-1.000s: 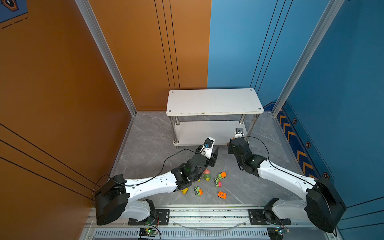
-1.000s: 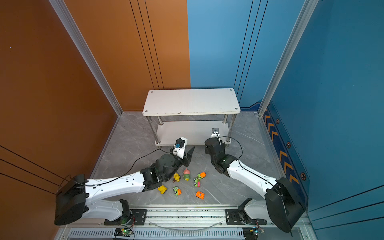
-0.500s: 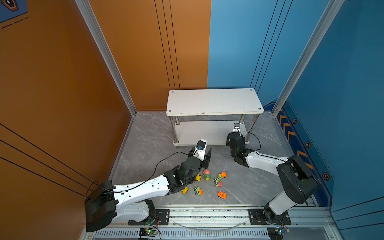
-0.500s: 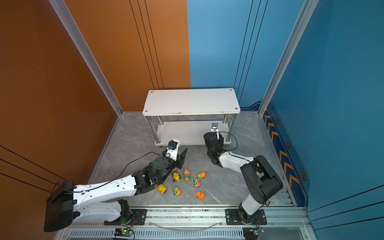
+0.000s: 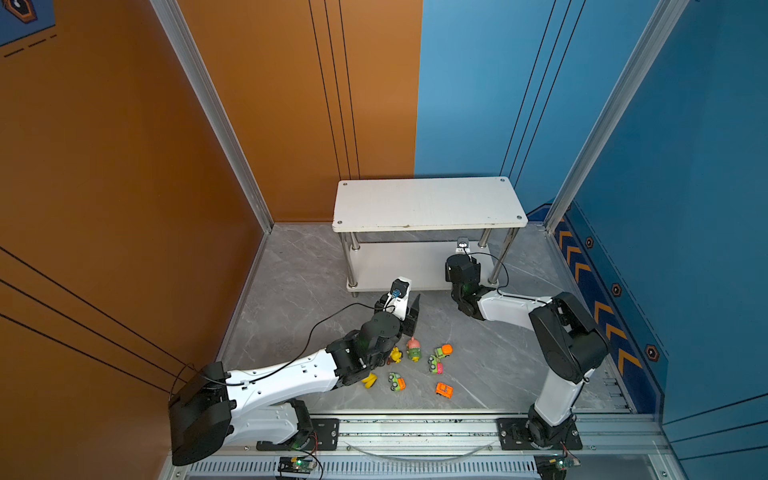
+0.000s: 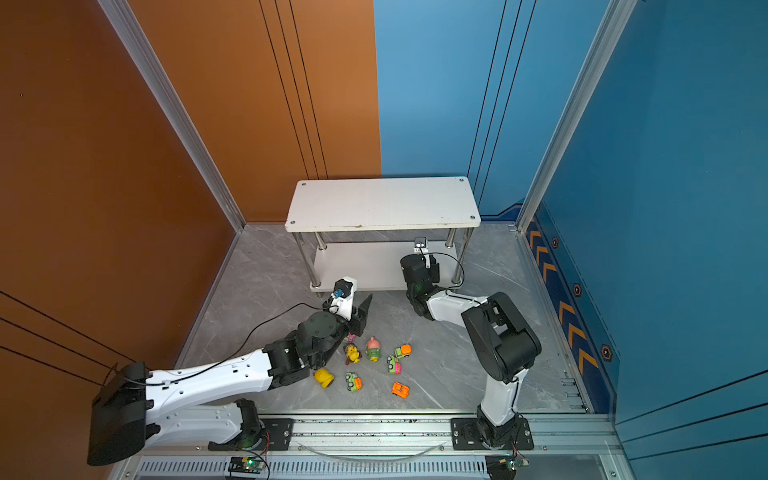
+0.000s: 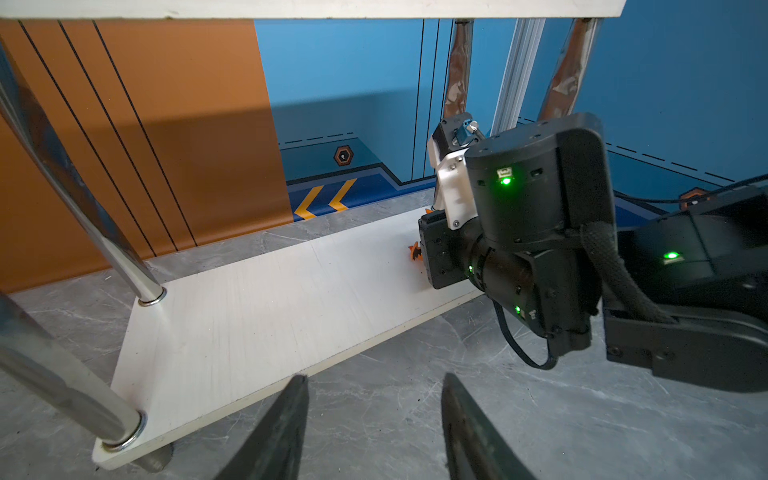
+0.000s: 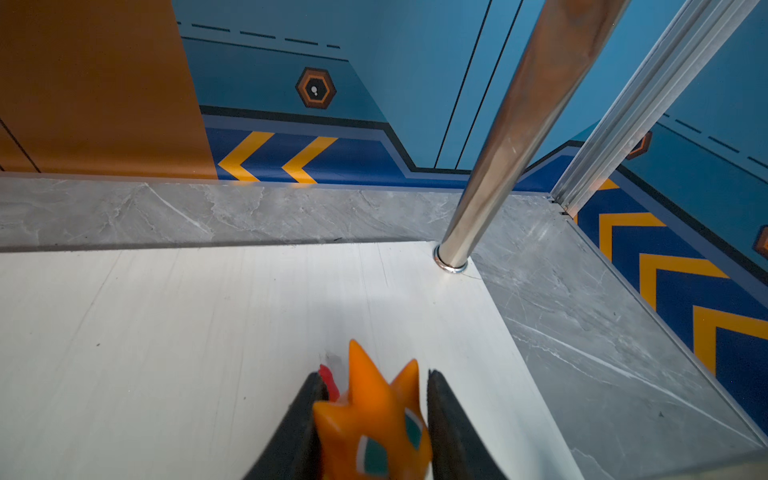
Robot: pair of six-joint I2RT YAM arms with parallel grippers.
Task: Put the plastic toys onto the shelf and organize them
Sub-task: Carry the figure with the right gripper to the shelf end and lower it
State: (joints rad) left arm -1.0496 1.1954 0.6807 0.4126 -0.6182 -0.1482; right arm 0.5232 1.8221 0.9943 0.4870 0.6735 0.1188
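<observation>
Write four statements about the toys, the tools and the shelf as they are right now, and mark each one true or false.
1. The right tool grips an orange figurine over the shelf's lower board. True.
2. The left tool holds a toy. False: its jaws stand open and empty.
3. Three toys stand on the shelf's top board. False: no toy shows on it.
4. An orange toy car lies on the floor. True.
</observation>
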